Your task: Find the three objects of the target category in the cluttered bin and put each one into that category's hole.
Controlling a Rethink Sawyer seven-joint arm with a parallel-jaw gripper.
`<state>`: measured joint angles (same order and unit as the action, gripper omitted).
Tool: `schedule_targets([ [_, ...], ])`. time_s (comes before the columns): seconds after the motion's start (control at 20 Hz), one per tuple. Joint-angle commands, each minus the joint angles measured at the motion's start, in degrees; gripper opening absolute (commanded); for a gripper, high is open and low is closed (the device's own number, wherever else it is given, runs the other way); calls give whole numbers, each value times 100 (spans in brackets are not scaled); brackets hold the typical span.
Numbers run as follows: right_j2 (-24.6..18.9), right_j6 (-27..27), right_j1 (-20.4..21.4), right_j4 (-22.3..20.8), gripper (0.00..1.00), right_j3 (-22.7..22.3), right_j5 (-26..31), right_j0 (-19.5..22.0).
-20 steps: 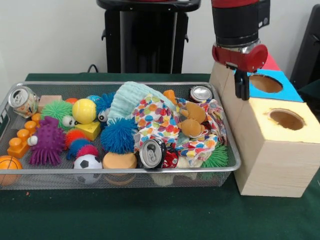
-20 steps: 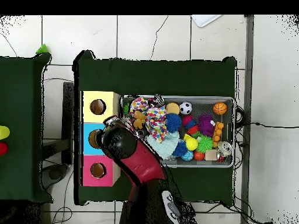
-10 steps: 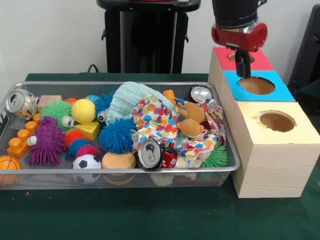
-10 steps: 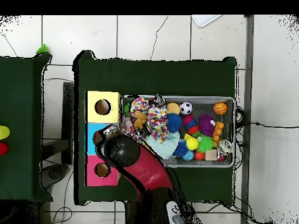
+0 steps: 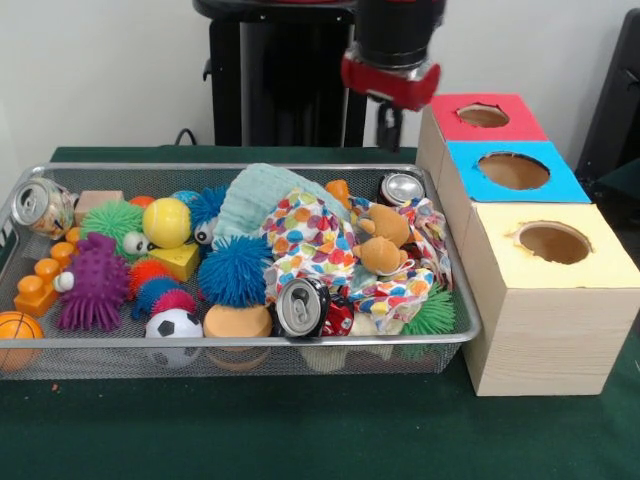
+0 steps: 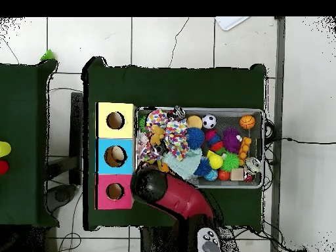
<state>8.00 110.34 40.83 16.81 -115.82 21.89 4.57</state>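
Observation:
My gripper (image 5: pixel 388 128) hangs above the bin's far right corner, just left of the red-topped box (image 5: pixel 450 103), with nothing seen in it. The wire bin (image 5: pixel 130 168) holds mixed toys. Cans lie at its far left (image 5: pixel 43 203), front middle (image 5: pixel 304 306) and far right (image 5: pixel 401 186). A brown plush (image 5: pixel 385 240) rests on a dotted cloth (image 5: pixel 312 238). Three boxes stand right of the bin, with a red hole (image 5: pixel 483 115), blue hole (image 5: pixel 513 170) and yellow hole (image 5: pixel 552 242). In the overhead view a tan thing shows inside the blue hole (image 6: pixel 115 155), and the arm (image 6: pixel 152 186) covers the gripper.
Spiky balls, among them blue (image 5: pixel 236 270), purple (image 5: pixel 95 282) and green (image 5: pixel 112 218), fill the bin's left half. A yellow ball (image 5: pixel 168 221), soccer ball (image 5: pixel 175 325), basketball (image 5: pixel 18 330) and orange blocks (image 5: pixel 45 280) lie there too. A mint knit hat (image 5: pixel 262 192) sits mid-bin.
The gripper moved from beside the blue hole, then swung left past the red box to above the bin's far right corner. The bin's contents have not moved.

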Motion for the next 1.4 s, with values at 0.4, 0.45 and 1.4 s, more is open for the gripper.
schedule_targets([
  [0.4, 32, -489, -914, -2993, 100, 1299, -815, 544],
  [0.45, -52, -458, -889, -3050, 100, 1289, -799, 622],
  [1.4, -1832, -447, 225, -3028, 100, 358, 39, 2357],
])
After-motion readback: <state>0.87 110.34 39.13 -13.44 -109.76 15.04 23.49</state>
